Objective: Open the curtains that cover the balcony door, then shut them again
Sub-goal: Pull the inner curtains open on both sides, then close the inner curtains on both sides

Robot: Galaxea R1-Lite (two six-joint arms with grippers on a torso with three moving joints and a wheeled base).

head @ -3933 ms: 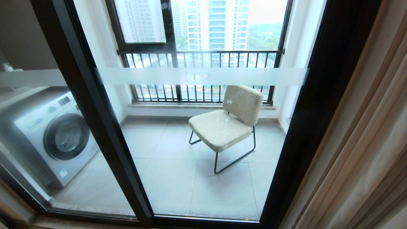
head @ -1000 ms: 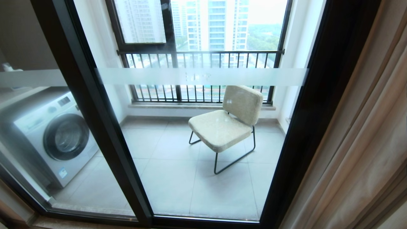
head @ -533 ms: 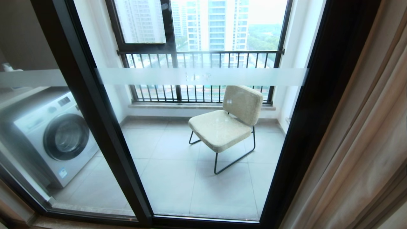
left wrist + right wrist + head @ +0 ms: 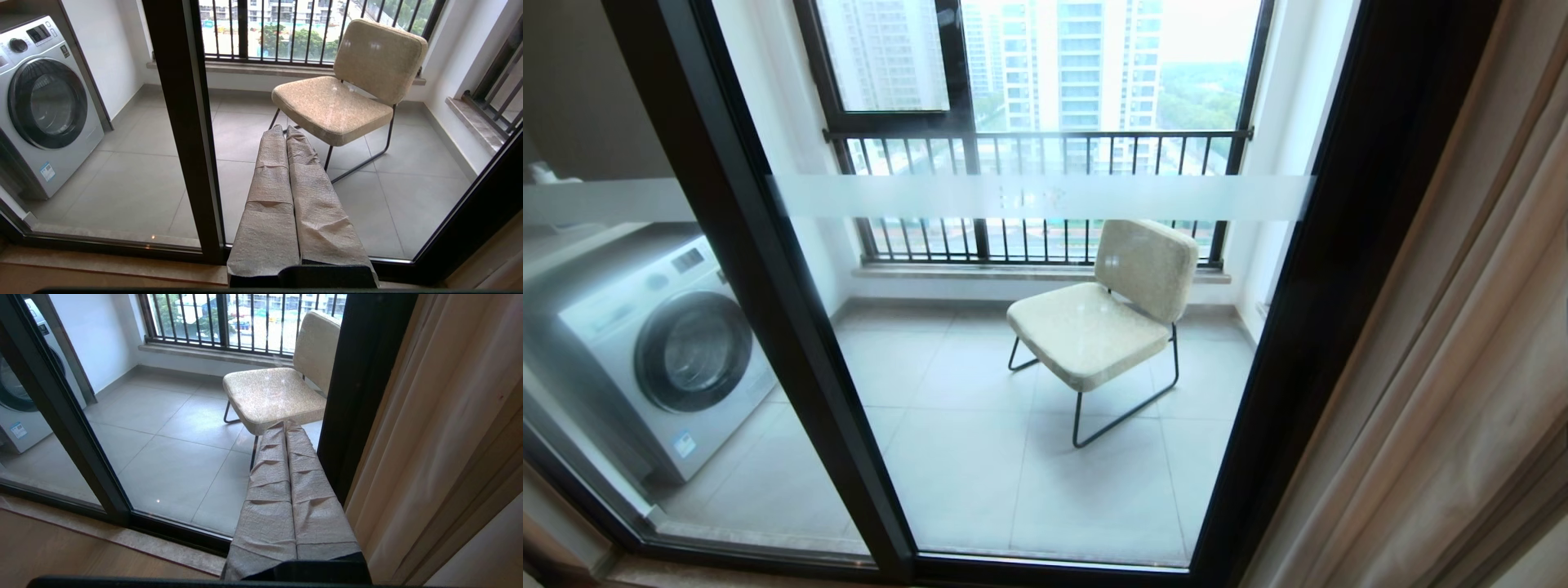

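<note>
Looking through the balcony door (image 4: pixel 1045 367), we are seeing the curtains (image 4: pixel 1445 367) bunched along the right edge of the frame, glass uncovered. They are hanging in soft, light pleats, so we are judging a pinch on the hemmed leading edge (nearest the black frame) as best. Both the left gripper (image 4: pixel 286 132) and right gripper (image 4: pixel 286 426) are sitting pressed shut, holding nothing. The frosted band's small logo and the washing machine (image 4: pixel 662 351) sticker are staying too small to read.

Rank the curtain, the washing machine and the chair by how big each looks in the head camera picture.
1. curtain, largest, though it hangs nearest the camera
2. washing machine
3. chair, close to the washing machine in apparent size
</note>
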